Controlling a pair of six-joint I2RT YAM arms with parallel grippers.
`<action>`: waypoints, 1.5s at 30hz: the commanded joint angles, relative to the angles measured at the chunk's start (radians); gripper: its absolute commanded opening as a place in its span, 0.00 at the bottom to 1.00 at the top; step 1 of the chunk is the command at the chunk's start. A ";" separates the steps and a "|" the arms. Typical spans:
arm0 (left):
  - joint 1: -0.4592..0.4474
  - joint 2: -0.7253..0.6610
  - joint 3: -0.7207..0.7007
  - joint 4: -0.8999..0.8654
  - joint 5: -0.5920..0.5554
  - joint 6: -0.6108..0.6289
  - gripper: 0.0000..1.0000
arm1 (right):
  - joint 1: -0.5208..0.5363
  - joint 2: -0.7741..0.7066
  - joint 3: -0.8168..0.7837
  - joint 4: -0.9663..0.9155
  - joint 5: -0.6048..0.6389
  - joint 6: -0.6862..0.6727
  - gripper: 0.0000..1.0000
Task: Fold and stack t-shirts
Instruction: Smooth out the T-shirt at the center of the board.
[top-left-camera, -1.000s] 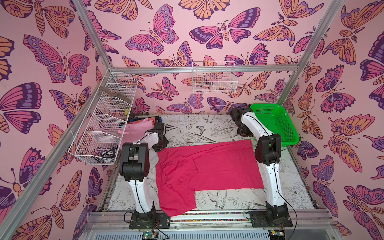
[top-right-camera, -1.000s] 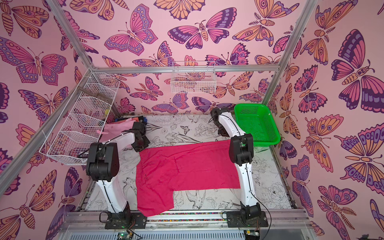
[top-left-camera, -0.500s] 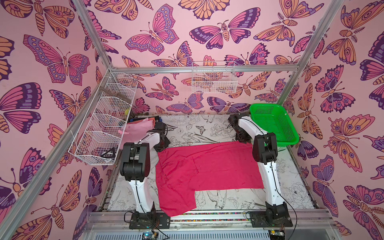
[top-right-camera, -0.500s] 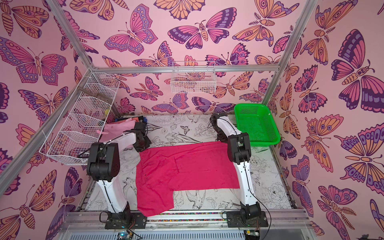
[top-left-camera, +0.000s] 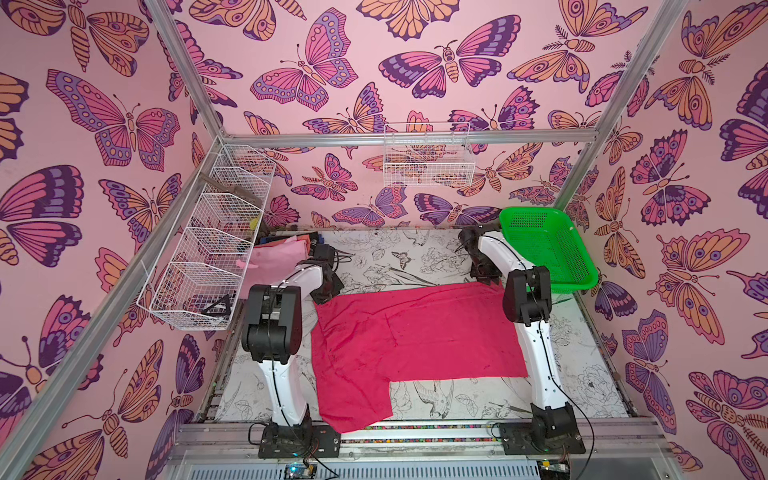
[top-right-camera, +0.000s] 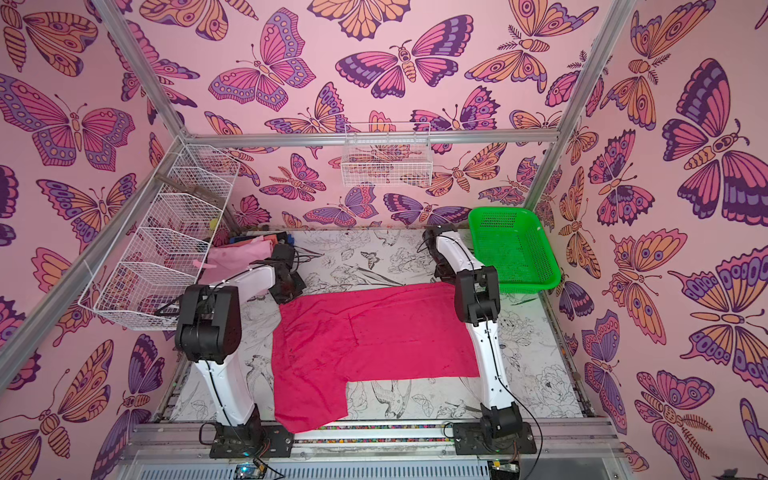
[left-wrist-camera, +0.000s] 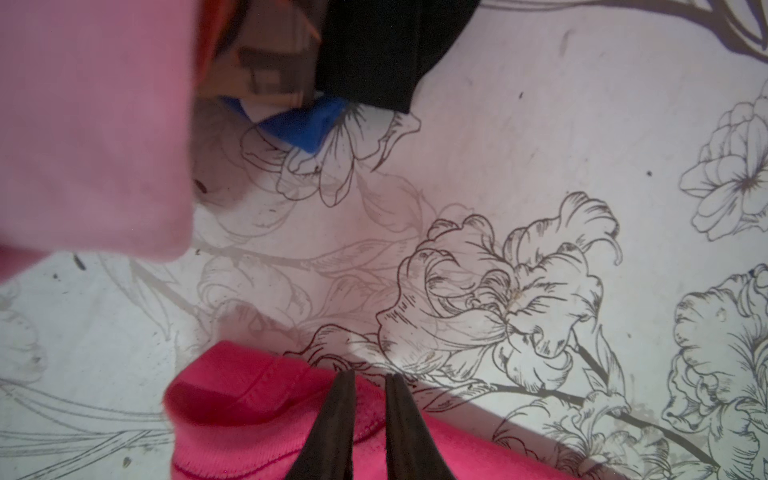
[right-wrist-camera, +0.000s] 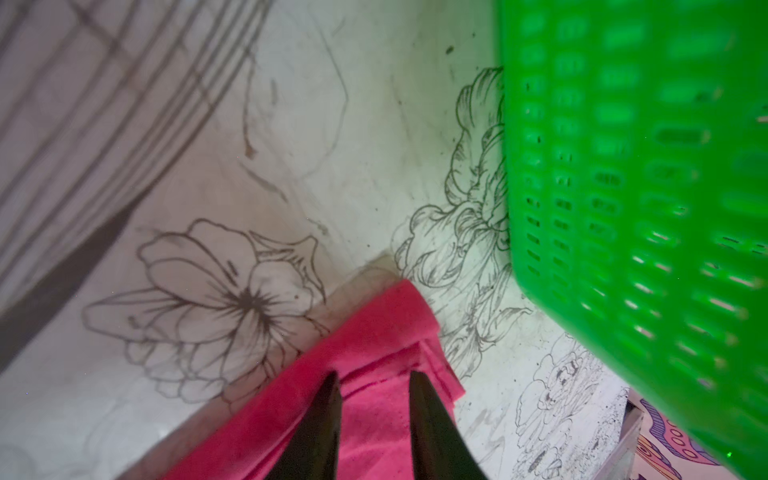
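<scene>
About to grip the far corners of the red shirt (top-left-camera: 415, 332), spread flat on the table (top-left-camera: 436, 257): left gripper (left-wrist-camera: 370, 376) jaws nearly together on the hem, right gripper (right-wrist-camera: 374, 376) jaws wider, not yet closed on the cloth.

No text, label, brand, number or sign can be read anywhere. The walls (top-left-camera: 124, 124) carry only butterfly prints, and the tabletop (top-left-camera: 415, 257) carries only line drawings of flowers, birds and butterflies. The crimson t-shirt (top-left-camera: 415, 332) and the green basket (top-left-camera: 530, 211) are plain.
</scene>
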 joint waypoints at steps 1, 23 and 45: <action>-0.008 0.006 -0.012 -0.024 -0.010 0.014 0.20 | -0.003 0.017 0.026 -0.013 -0.020 -0.012 0.33; -0.012 -0.004 -0.012 -0.022 -0.008 0.009 0.19 | -0.004 -0.009 -0.030 0.013 -0.040 -0.016 0.30; -0.012 -0.002 -0.014 -0.020 -0.014 0.007 0.19 | -0.004 -0.056 -0.093 0.023 -0.022 -0.007 0.00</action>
